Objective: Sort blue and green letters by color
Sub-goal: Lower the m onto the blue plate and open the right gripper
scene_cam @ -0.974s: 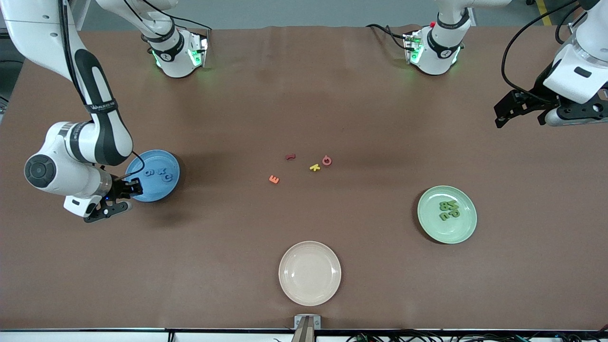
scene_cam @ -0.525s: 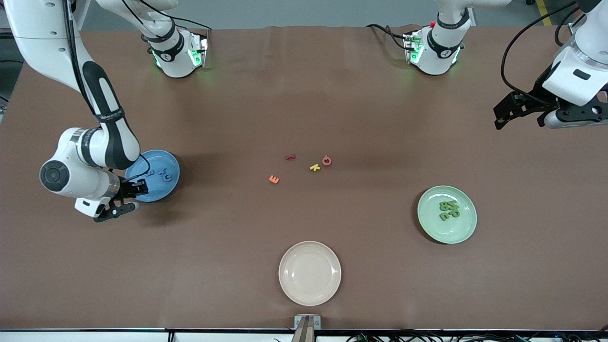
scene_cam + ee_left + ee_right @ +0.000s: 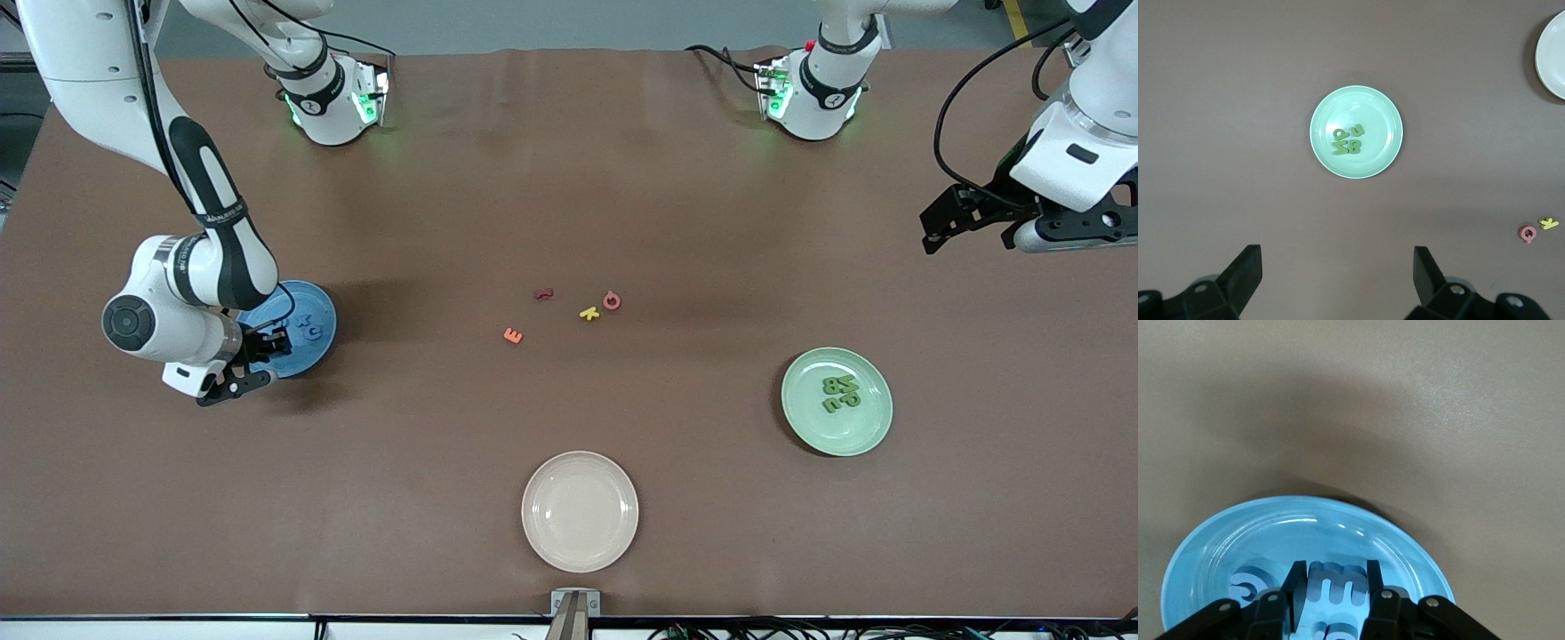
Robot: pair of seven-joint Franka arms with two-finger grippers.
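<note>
A brown table carries three plates, the cream plate nearest the front camera and bare. At the right arm's end sits the blue plate, where the right gripper hangs low over the dish, its fingers drawn in on a blue letter E held between them. Three more blue letters lie flat on that plate beside it. Toward the left arm's end, the green plate holds the green letters, four of them huddled touching near its middle. The left gripper waits high above the table near that end, fingers spread wide and holding nothing. Mid-table, well apart from every plate, lie an orange letter, a dark red letter, a yellow letter and a pink letter.
</note>
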